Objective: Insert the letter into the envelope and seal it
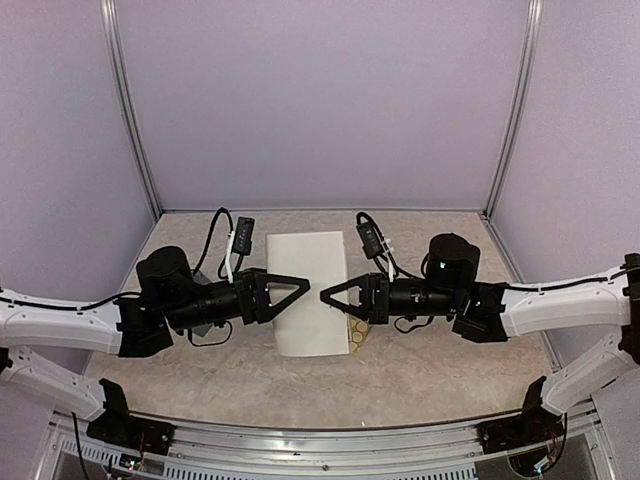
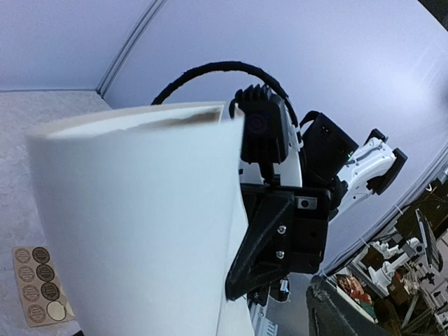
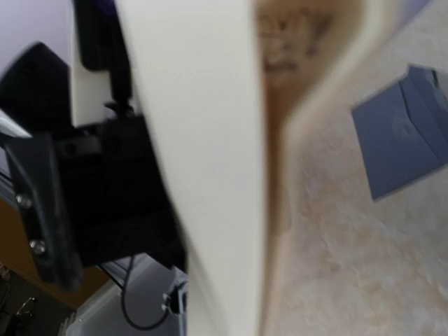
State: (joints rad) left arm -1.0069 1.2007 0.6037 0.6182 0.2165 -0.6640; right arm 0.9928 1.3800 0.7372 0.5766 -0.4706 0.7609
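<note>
The letter (image 1: 310, 290) is folded, white back outward, and hangs above the table between the two arms. In the left wrist view the letter (image 2: 140, 224) fills the left half, and a black finger (image 2: 269, 245) of my right gripper (image 1: 324, 295) presses on its far edge. My right gripper is shut on the letter. My left gripper (image 1: 305, 287) is at the letter's left edge; in the right wrist view one of its fingers (image 3: 42, 217) stands off the sheet (image 3: 210, 175), so it is open. The blue-grey envelope (image 3: 406, 133) lies flat on the table.
A small tan sheet of round stickers (image 2: 40, 283) lies on the marbled table, partly under the letter (image 1: 358, 335). Lilac walls with metal corner posts close in the back and both sides. Cables loop above both wrists.
</note>
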